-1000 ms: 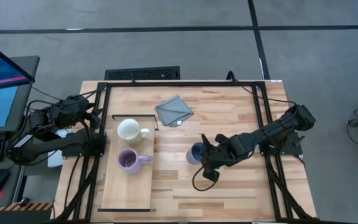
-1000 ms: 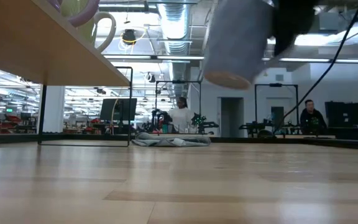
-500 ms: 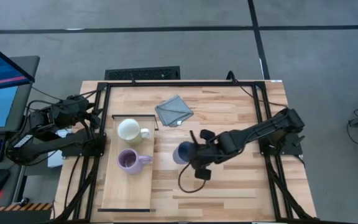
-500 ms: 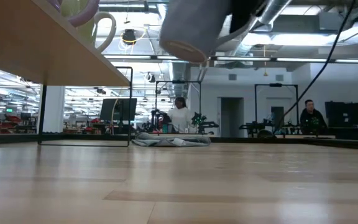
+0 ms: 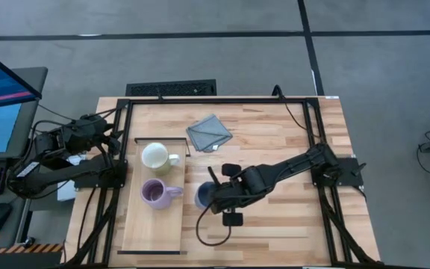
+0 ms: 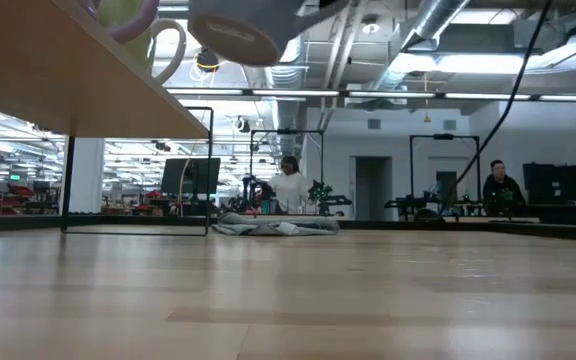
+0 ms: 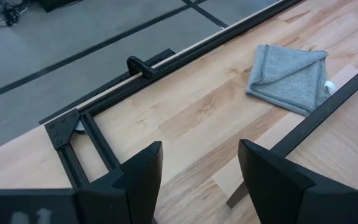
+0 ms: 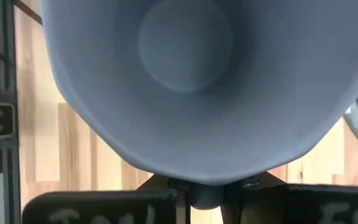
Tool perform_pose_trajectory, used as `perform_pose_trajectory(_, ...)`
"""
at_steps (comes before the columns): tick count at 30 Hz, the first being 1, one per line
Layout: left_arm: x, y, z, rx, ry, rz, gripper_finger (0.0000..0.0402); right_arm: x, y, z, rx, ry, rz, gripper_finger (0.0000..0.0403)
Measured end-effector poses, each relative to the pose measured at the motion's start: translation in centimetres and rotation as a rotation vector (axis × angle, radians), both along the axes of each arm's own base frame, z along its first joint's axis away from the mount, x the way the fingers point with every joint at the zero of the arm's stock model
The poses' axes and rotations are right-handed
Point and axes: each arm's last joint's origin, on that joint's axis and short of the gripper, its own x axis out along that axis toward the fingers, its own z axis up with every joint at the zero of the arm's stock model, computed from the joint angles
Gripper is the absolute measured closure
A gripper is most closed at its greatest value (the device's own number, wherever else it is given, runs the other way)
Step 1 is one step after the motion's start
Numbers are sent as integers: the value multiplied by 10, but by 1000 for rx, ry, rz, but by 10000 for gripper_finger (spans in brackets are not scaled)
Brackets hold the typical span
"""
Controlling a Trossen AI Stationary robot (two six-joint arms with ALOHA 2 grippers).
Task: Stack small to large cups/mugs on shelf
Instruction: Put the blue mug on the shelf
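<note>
Overhead and table-level views share the grey cloth (image 5: 208, 133); wrist cameras look close-up.

The mug (image 5: 203, 196) in the black right tool (image 5: 213, 198) is grey-blue, its inside a smooth pale blue. On the pale wood shelf (image 5: 152, 230) with its thin dark edges sit a cream-white mug (image 5: 155, 156) and a purple mug (image 5: 154, 192). The counter (image 5: 275, 142) is light planked wood, streaked with warmer stripes, framed in black. The folded cloth (image 5: 209, 132) is grey. The left tool (image 7: 197, 171) is black too.
</note>
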Motion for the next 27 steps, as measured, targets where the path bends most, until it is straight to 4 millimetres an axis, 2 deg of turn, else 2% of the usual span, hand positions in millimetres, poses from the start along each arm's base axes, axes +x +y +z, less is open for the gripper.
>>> perform_pose_trajectory(5,0,0,0,0,0,-1,199,7,14,3,15,-28,48,346)
perform_pose_trajectory(16,0,0,0,-1,0,-1,199,12,40,-6,29,-43,99,346)
perform_pose_trajectory(27,0,0,-1,0,14,-7,199,16,42,-10,65,-60,98,346)
